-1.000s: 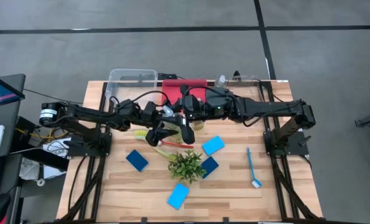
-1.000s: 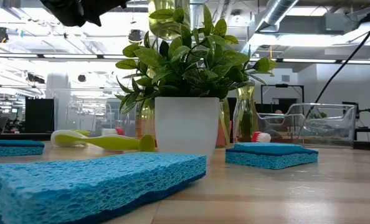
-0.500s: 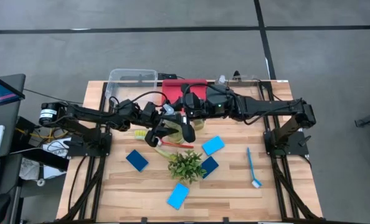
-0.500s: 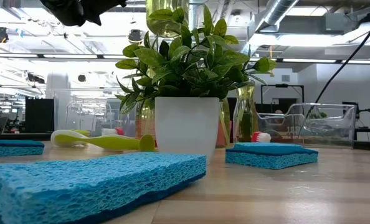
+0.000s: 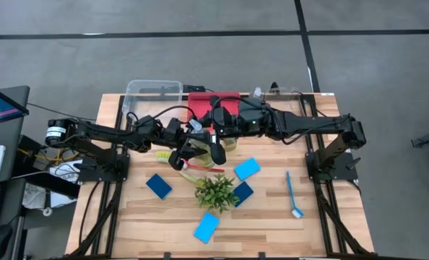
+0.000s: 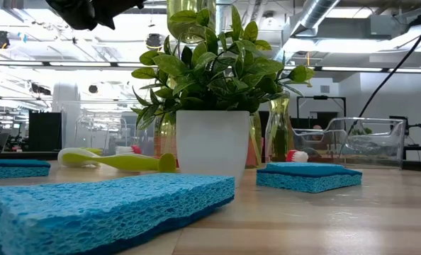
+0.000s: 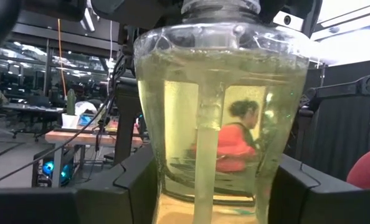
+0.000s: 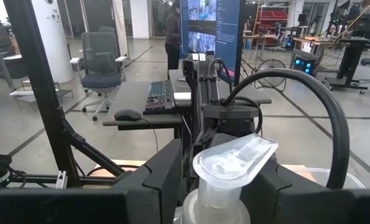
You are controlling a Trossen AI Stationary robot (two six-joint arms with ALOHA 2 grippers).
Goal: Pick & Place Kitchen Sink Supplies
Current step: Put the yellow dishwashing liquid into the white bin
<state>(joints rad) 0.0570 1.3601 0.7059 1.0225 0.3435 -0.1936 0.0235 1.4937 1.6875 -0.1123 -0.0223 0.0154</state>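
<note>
Bottle (image 7: 219, 124), filled with yellow-green liquid, is held upright above the desk (image 5: 272, 217) middle, pinched at its body by the left tool (image 7: 213, 186) and at its neck by the right tool (image 8: 225, 180). A clear bin (image 5: 154, 92) and a red bin (image 5: 200, 101) are seen at the far edge; their contents cannot be told.

A robotics lab in an open office hall is shown: desks with a keyboard (image 8: 158, 96), an office chair (image 8: 99, 62), monitors, exposed ceiling ducts (image 6: 324, 21) and a grey floor are seen.
</note>
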